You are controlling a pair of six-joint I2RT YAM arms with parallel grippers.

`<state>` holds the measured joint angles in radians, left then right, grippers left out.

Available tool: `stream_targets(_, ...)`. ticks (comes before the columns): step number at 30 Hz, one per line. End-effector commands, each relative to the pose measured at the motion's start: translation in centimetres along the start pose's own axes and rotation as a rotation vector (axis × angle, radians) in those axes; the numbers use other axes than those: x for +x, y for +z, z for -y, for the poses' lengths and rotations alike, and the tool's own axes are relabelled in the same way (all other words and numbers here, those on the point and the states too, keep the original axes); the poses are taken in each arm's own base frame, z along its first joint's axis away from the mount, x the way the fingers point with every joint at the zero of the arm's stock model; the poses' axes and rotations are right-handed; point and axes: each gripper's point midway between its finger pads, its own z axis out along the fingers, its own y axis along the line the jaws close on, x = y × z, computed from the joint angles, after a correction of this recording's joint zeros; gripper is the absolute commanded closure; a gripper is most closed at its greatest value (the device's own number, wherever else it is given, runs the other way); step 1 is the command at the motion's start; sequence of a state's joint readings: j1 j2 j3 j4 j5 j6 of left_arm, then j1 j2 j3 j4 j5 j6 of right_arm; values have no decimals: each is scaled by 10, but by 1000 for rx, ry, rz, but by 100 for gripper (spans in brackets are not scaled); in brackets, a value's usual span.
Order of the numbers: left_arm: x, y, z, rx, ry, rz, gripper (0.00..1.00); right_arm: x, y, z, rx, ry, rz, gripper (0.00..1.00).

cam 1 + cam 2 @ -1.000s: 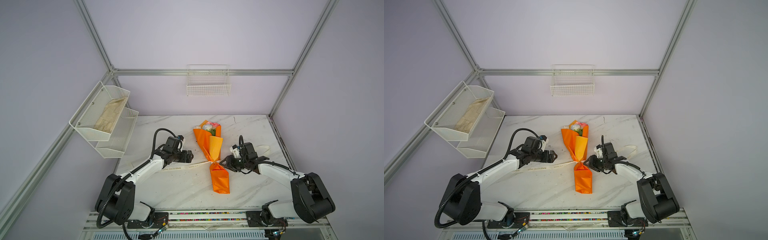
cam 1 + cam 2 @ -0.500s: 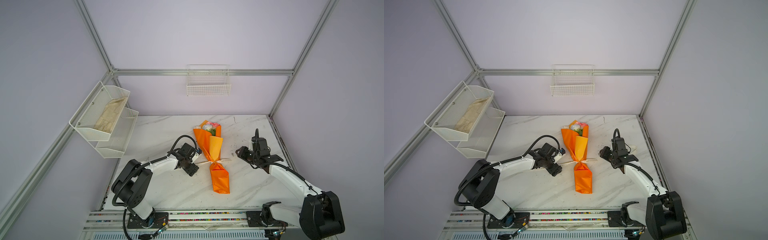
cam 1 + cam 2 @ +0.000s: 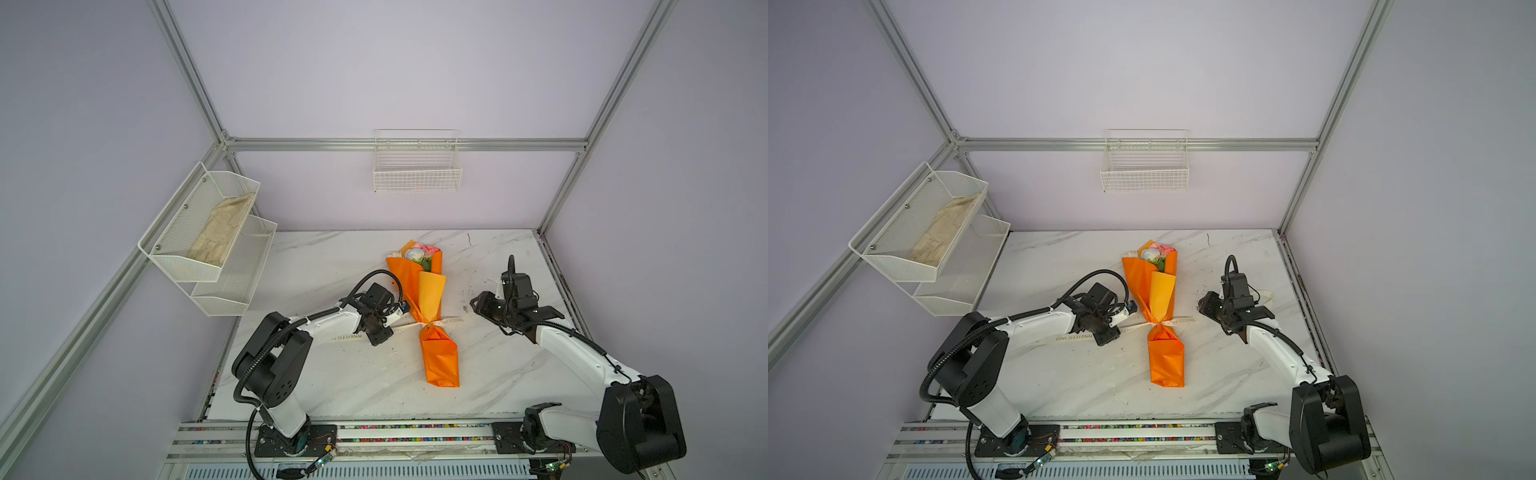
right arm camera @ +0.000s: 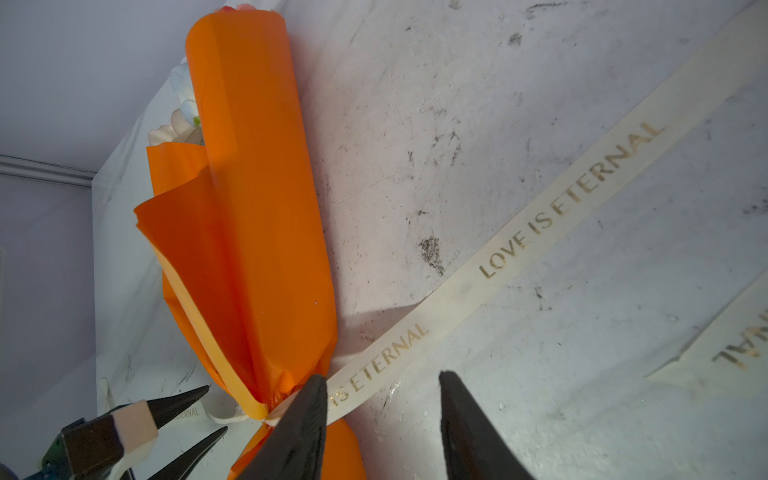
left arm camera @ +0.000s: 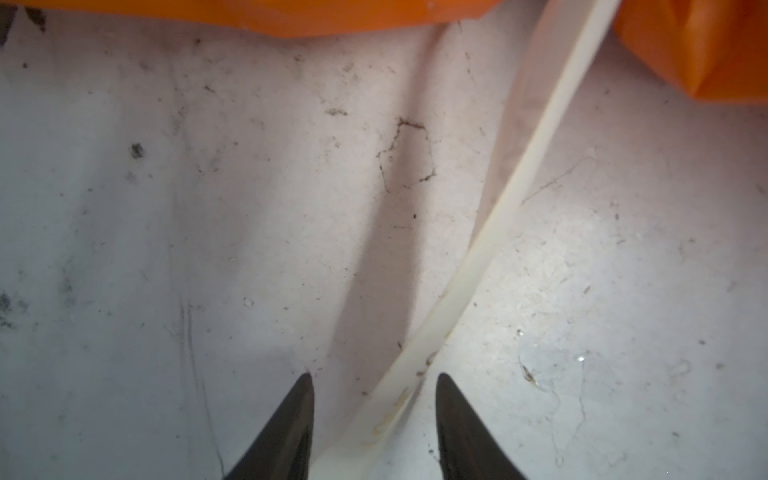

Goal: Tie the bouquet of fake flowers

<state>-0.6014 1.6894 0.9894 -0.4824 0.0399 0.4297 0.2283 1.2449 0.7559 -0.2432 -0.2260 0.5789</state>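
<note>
So the bouquet [image 3: 424, 307] lies flat on the table [image 3: 332, 374], a bit right of centre in both top views. Its blooms point at the back wall and the orange paper is pinched in at the waist. The ribbon [image 4: 540, 224] crosses right at that pinch, with one tail running toward the left of the frame and one toward the right.

The left gripper [image 5: 374, 376] sits low over the left tail, just beside the paper. Its jaws are fairly narrow but apart, and the ribbon lies in the gap, not pinched yet. The right gripper [image 4: 380, 374] hangs to the right of the bouquet, jaws half open and holding nothing, with the right tail passing under one finger.

My take: the step in hand is grabbing the left tail. To do it well I'd centre the ribbon between the pads, drop till the tips meet the table, and close on the full width so it doesn't fold or slip. Then pull along the tail, not upward, or the light bouquet slides. The right side should take its tail too, so the pull balances.

Count:
- one bouquet
- two grippers
- one wall basket [image 3: 417, 183]
- one two-tier rack [image 3: 199, 266] at the left edge, holding one cloth [image 3: 220, 232]
- one ribbon for sure; a loose printed end shows in the right wrist view and I can't tell if it's the same strip
</note>
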Motion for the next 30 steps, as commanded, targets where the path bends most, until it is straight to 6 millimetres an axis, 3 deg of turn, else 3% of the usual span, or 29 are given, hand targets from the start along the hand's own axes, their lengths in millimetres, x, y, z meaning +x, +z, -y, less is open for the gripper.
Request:
stream_targets(1,-17,-9,-11,-21,33,28,64,-7,-1,-4,0,-10,10,53)
stream_targets(11,-50,-32,-1,46,5,188,99,-12,-9,-21,-73,-21,22,53)
stream_targets(22,-113,-82,5,155,-157,499,100,4,-34,-91,-461,-1,-96,54)
stream_targets(26,-121,-93,4,172,-223,556,100,19,-43,-115,-551,-3,-143,54)
stream_targets(30,-131,-106,14,256,-263,636,100,39,-40,-127,-564,33,-207,53)
